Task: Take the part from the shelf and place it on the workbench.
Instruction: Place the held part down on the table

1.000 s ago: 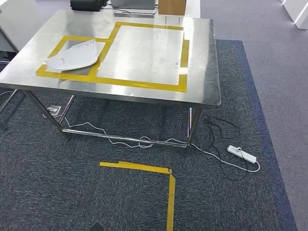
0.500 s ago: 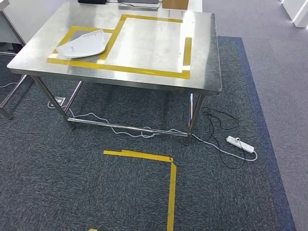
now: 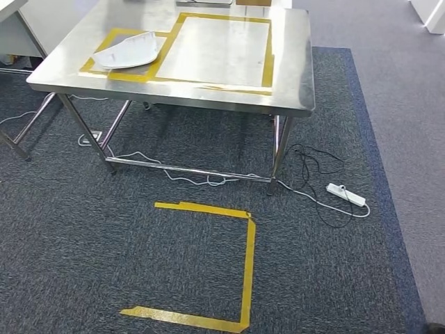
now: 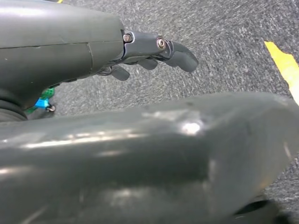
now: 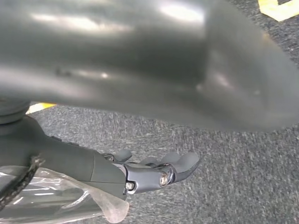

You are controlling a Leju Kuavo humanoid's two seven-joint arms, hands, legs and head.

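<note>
A white curved part [image 3: 127, 51] lies flat on the steel workbench [image 3: 294, 69], inside the smaller yellow-taped box at its far left. A larger taped rectangle [image 3: 268, 52] beside it is bare. My left hand [image 4: 148, 51] hangs over the grey carpet with its fingers stretched out and nothing in them. Over the carpet too, my right hand [image 5: 155, 170] has its fingers extended and holds nothing; clear plastic wrap [image 5: 53, 196] covers its wrist.
Yellow floor tape [image 3: 247, 264] marks a square on the dark carpet in front of the bench. A white power strip [image 3: 345, 195] and loose cables [image 3: 315, 167] lie by the bench's right leg. Another table's leg [image 3: 14, 146] stands at the far left.
The whole picture has shifted: the bench now sits higher and farther off, and more of the floor tape square shows. The white part stays where it was on the bench.
</note>
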